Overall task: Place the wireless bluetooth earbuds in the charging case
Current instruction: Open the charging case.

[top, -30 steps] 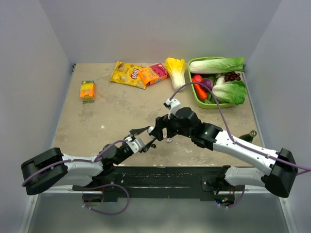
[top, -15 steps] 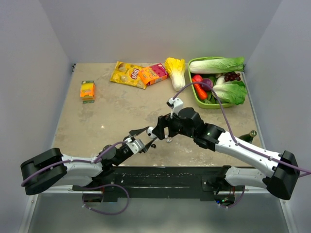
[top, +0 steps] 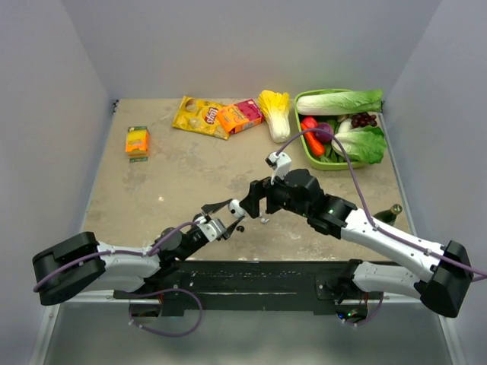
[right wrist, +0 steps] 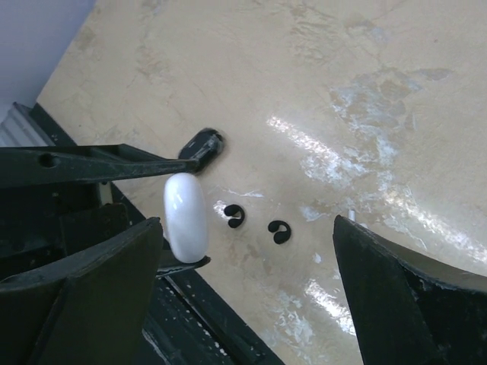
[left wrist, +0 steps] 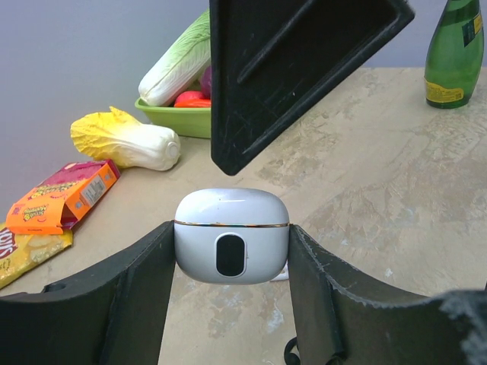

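Two glossy black earbuds (right wrist: 234, 216) lie loose on the table (top: 175, 175) near its front edge. They sit side by side but apart, the second bud (right wrist: 281, 231) a little farther from the arms' bases. Neither is in a case or in a gripper.

Just beside them, the left gripper (left wrist: 232, 243) clamps a white charging case (left wrist: 231, 236) by its two sides, one black finger (left wrist: 133, 293) pressed against each flank. The case's lid is closed along a thin gold seam, and a dark oval mark faces the left wrist camera. In the right wrist view the case appears edge-on as a slim white oval. A small black oval case (right wrist: 204, 144) rests on the table at the tip of one left finger.

The right gripper (right wrist: 247, 228) hangs over the spot with its fingers spread wide and nothing between them. In its own camera the buds fall in the gap between the fingers. One of its fingers also fills the top of the left wrist view, above the white case.

Behind the action, at the far side of the table, are a green basket (left wrist: 175, 122) of vegetables, a yellow cabbage (left wrist: 125, 141) and an orange box (left wrist: 61, 199). A yellow snack bag (top: 199, 115) and a small orange packet (top: 137, 141) lie there too. A green bottle (left wrist: 454, 49) stands upright near the right edge.
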